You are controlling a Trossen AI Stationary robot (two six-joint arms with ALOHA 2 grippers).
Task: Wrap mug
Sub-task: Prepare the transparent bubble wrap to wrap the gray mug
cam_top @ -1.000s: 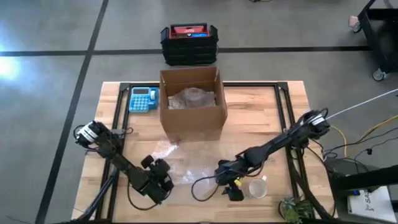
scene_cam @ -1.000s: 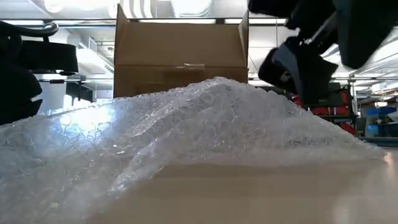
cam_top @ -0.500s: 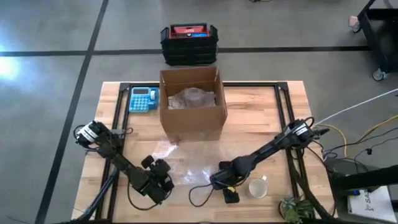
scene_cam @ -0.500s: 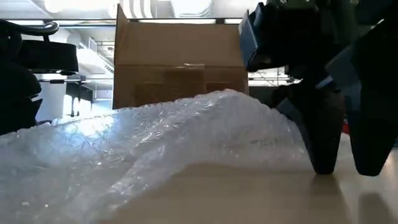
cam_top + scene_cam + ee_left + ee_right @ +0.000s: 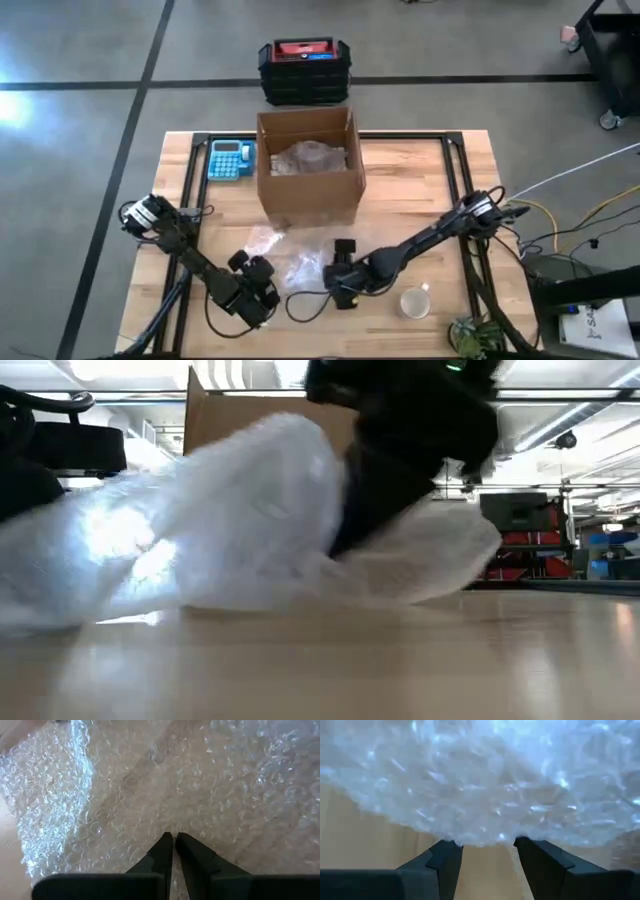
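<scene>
left hand (image 5: 173,840): clenched on wrap (image 5: 150,785) | right hand (image 5: 482,845): released, at wrap edge | mug (image 5: 415,301): bare on table (image 5: 420,200)

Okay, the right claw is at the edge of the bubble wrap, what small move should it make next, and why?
Probably close the right claw: its jaws are open with the bubble wrap edge bunched between them, and the left claw is pinched shut on the sheet.

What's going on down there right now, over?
Left gripper shut on bubble wrap. Right gripper open at the wrap's edge. Mug bare, apart from the wrap. Nothing between them.
</scene>
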